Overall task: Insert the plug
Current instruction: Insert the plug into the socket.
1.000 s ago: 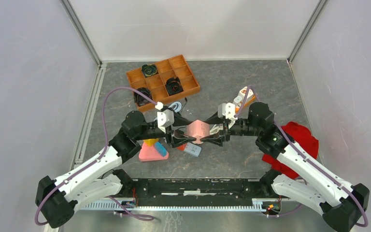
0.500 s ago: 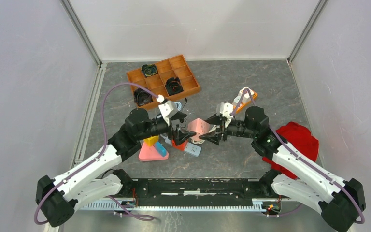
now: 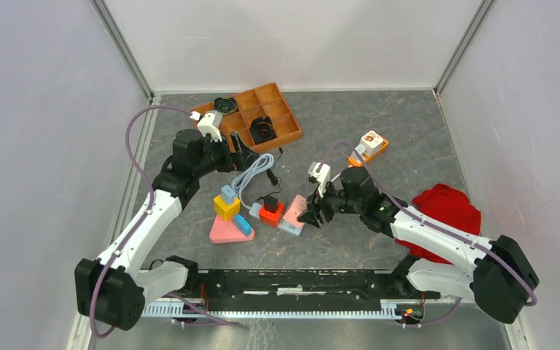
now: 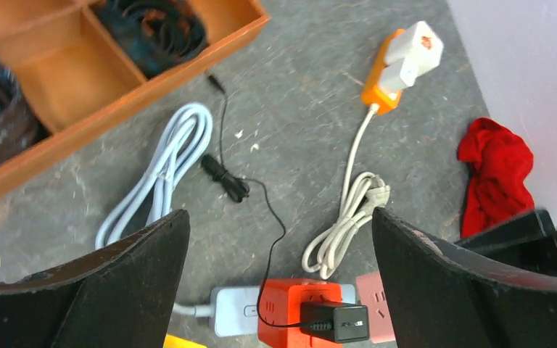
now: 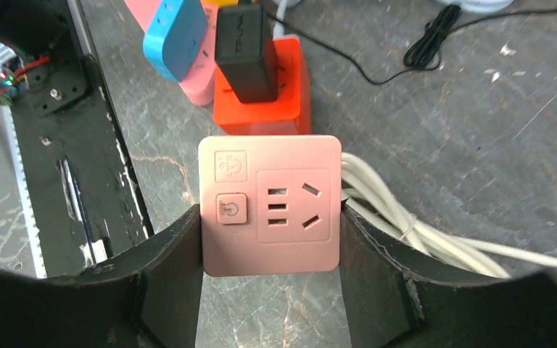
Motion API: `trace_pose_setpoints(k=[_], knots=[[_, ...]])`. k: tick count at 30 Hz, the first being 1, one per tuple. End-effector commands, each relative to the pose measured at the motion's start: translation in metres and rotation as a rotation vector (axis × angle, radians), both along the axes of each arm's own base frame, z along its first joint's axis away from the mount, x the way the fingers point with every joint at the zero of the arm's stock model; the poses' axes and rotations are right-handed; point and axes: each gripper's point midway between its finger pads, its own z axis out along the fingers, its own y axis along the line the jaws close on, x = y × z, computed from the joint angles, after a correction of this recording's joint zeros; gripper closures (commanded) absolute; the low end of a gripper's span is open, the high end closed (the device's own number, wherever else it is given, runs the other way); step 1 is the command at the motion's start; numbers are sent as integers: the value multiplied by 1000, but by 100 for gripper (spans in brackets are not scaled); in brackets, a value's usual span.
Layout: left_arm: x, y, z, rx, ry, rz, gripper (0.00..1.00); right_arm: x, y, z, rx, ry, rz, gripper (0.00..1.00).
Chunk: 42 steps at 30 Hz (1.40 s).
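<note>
My right gripper (image 3: 308,216) is shut on a pink socket cube (image 3: 295,210), held low beside a red socket cube (image 3: 269,214). A black plug adapter (image 3: 270,200) sits in the red cube. In the right wrist view the pink cube (image 5: 270,203) fills the gap between both fingers, socket face up, with the red cube (image 5: 261,101) and the adapter (image 5: 245,54) just beyond. My left gripper (image 3: 242,154) is open and empty near the orange tray. Its wrist view looks down past the open gripper (image 4: 279,217) at the red cube (image 4: 290,308) and the adapter (image 4: 333,322).
An orange compartment tray (image 3: 281,130) with black coils stands at the back. A pale blue cable (image 3: 255,171), a white cable coil (image 4: 348,225), an orange extension with a white plug (image 3: 368,146), a red cloth (image 3: 445,211) and stacked pink, yellow and blue blocks (image 3: 230,219) lie around.
The left gripper let go of the pink cube and drew back up-left toward the tray. The right gripper lowered the pink cube down beside the red cube.
</note>
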Motion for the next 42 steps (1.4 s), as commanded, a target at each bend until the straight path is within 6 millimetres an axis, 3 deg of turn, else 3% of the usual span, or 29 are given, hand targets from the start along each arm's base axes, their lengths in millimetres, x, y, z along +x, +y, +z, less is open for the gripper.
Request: trace_pose_setpoints(k=[1, 4, 8, 12, 25, 42], knots=[[3, 14, -24, -52, 217, 108, 0, 11, 14, 16, -19, -51, -71, 80], [3, 22, -43, -16, 253, 110, 0, 9, 14, 3, -85, -38, -97, 81], [-3, 31, -51, 49, 219, 108, 0, 6, 18, -3, -100, -34, -104, 82], [-8, 43, -50, 93, 152, 144, 0, 3, 22, -8, -104, -44, -76, 82], [-13, 42, -45, 85, 117, 123, 0, 6, 28, -23, -173, -18, -95, 82], [-13, 42, -46, 86, 117, 125, 0, 0, 33, -16, -204, 2, -99, 83]])
